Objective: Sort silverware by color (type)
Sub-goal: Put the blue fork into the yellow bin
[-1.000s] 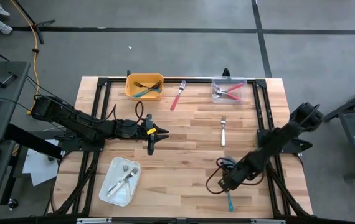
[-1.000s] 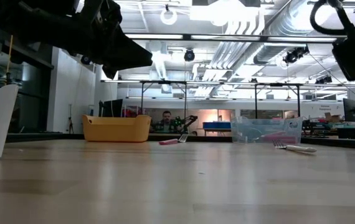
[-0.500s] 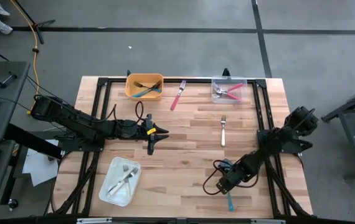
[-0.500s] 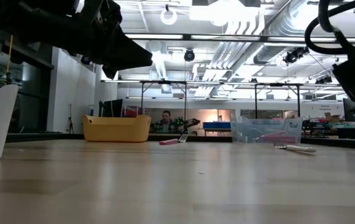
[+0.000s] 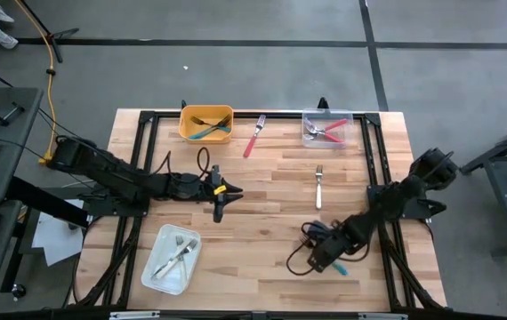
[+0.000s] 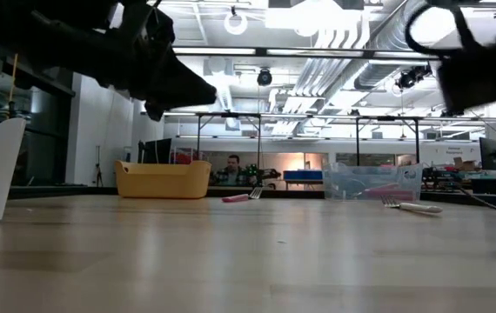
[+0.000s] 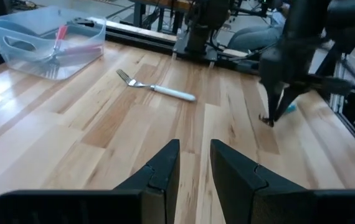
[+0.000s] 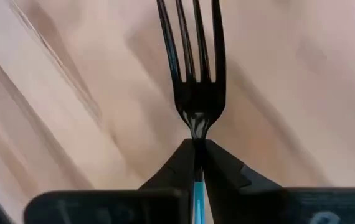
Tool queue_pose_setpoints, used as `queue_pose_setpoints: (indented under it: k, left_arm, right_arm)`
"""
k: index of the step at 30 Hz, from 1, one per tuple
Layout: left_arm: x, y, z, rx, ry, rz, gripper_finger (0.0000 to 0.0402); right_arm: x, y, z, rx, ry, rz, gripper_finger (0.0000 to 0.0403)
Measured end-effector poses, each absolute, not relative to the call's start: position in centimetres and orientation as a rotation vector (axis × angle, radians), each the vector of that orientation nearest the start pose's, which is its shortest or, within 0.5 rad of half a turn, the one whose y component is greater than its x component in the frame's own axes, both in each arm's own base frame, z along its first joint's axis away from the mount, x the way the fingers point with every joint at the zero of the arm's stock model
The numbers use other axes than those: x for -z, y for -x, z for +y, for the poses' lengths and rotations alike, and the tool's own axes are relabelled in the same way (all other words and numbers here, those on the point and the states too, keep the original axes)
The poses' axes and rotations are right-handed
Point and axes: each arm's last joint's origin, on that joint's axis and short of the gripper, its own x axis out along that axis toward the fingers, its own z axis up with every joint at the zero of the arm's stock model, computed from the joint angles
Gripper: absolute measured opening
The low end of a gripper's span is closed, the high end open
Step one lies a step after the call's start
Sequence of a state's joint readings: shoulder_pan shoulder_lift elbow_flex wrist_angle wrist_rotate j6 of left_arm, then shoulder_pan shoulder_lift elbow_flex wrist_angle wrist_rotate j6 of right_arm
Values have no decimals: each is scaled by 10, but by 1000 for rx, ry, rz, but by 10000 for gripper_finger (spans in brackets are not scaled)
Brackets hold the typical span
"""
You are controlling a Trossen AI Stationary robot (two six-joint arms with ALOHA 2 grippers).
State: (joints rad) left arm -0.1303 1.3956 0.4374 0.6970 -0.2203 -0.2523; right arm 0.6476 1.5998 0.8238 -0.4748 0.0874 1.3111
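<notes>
- On the wooden bench point(image 5: 271, 222), framed by black rails, two dark arms reach in from either side, the left arm from the left edge and the right arm from the right edge.
- The left arm lies across the bench's left half, and its end effector point(image 5: 217, 206) hangs over the middle of the bench, its fingers point(image 7: 159, 171) a little apart with nothing between them.
- The right arm slants down toward the bench's near right part, where its end effector point(image 5: 329, 258) is clamped on a teal-handled fork point(image 8: 193, 74); the wrist view shows the fingers pressed together on the neck, tines pointing away over the wood, and the high view shows the teal handle sticking out beside the fingers.
- A white tray point(image 5: 160, 276) sits at the near left, holding white-handled forks point(image 5: 176, 255).
- A yellow bin point(image 5: 206, 113) stands at the far edge left of centre, with a teal-handled fork inside point(image 5: 204, 132).
- A clear bin point(image 5: 326, 116) stands at the far edge right of centre, holding red-handled forks point(image 5: 332, 129).
- A red-handled fork point(image 5: 253, 136) lies loose on the bench between the two far bins, nearer the yellow one.
- A white-handled fork point(image 5: 318, 186) lies loose right of centre, well apart from both end effectors.
- In the low view a person point(image 6: 232, 167) shows in the room behind the bench.
</notes>
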Motion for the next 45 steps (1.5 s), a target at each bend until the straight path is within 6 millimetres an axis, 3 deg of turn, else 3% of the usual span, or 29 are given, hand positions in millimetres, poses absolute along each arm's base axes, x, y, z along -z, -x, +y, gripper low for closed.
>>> queue_pose_setpoints:
  k: [5,11,17,22,31,45]
  left_arm:
    - [-161,-264,-29,-98,212,222,81]
    - [-152,-270,-31,-58,204,200,81]
    - [-163,-279,-30,-111,153,141,90]
    - [-183,-293,-31,-121,153,70,126]
    - [-197,-303,-24,-273,107,27,190]
    - [-222,-319,-10,-288,90,-38,195]
  right_arm:
    - [-165,-233,137,345,-513,1077,9]
    - [-193,-252,90,439,-299,826,7]
    - [-227,-278,43,485,-159,535,6]
    - [-242,-297,18,473,-110,357,6]
    - [-260,-307,14,423,-114,152,6]
    - [-270,-309,16,370,-124,54,5]
